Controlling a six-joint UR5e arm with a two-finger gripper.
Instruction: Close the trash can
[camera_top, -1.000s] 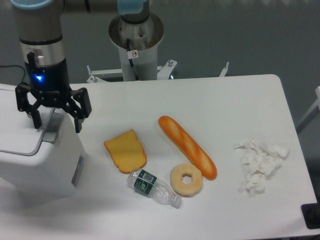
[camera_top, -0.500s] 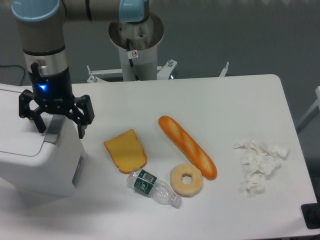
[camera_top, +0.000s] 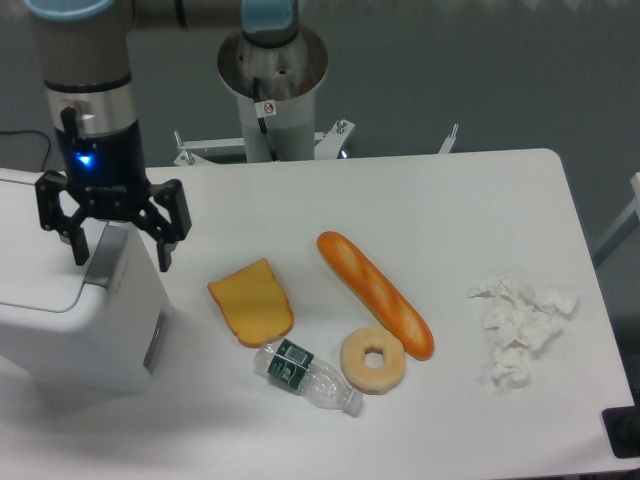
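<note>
The trash can (camera_top: 75, 320) is a large white boxy bin at the left edge of the table, with its flat white lid (camera_top: 35, 255) lying down flat on top and a grey side panel (camera_top: 155, 340). My gripper (camera_top: 120, 255) hangs open just above the bin's right rear corner. Its two black fingers (camera_top: 165, 240) straddle the grey hinge tab (camera_top: 105, 250) and hold nothing. The left finger is over the lid and the right finger is outside the bin's edge.
On the white table lie a yellow bread slice (camera_top: 252, 300), a baguette (camera_top: 375, 293), a doughnut (camera_top: 373, 360), a small plastic bottle (camera_top: 305, 375) and crumpled white tissue (camera_top: 520, 325). The robot's base column (camera_top: 272, 85) stands behind the table.
The gripper dropped a little and shifted slightly right, then rose slightly again. It stays open over the bin's hinge corner. The lid lies flat throughout.
</note>
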